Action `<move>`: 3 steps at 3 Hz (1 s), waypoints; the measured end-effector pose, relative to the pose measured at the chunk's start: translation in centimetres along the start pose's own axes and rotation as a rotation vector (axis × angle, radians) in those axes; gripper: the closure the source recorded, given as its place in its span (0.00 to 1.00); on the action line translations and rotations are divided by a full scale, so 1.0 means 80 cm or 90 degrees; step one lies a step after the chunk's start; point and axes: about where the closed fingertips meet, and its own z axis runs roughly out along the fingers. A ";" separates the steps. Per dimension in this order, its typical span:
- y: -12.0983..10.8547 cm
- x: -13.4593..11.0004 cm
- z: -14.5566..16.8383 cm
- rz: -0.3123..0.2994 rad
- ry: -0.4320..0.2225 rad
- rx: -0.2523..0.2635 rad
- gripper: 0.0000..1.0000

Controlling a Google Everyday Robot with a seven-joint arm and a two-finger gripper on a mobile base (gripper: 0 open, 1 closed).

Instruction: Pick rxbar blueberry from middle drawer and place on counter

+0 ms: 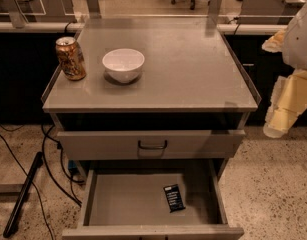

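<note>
Rxbar blueberry (pixel 174 197), black-wrapped bar in grey metal middle drawer (pixel 123 200), lower centre, is not yet being grasped; pale gripper (pixel 279 123), right edge, fully open; downward reach likely needed.

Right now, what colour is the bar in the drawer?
Black bar with pale lettering, camera view; the gripper hangs at right edge.

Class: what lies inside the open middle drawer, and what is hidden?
One rxbar blueberry lies flat on the middle drawer floor, right of centre. The drawer's back is hidden under the handled drawer above. The gripper hangs right of the counter.
</note>
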 end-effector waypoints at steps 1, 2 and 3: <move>0.000 0.000 0.000 0.000 0.000 0.000 0.00; 0.005 -0.004 0.007 -0.009 -0.013 -0.009 0.00; 0.025 -0.009 0.041 -0.049 -0.053 -0.019 0.00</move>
